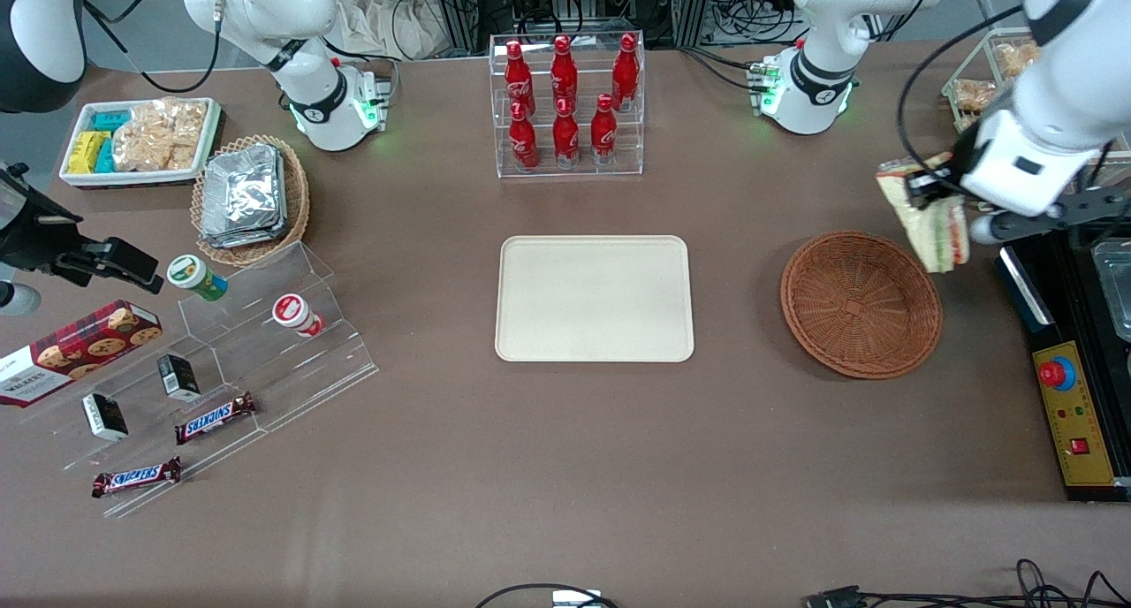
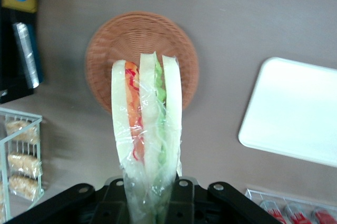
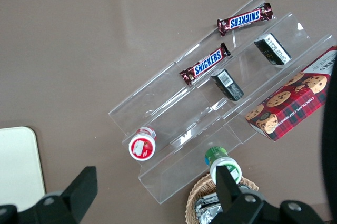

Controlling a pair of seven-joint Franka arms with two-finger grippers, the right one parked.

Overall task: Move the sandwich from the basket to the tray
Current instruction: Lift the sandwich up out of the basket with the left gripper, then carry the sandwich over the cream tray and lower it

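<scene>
Front view: pincer (image 1: 929, 193) grips sandwich (image 1: 932, 221), raised above basket (image 1: 860, 303) rim.

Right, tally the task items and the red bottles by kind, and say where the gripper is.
Sandwich: 1, clamped in the gripper, held above the table beside the basket.
Basket: 1
Tray: 1
Red bottles: 6
Total: 9
</scene>
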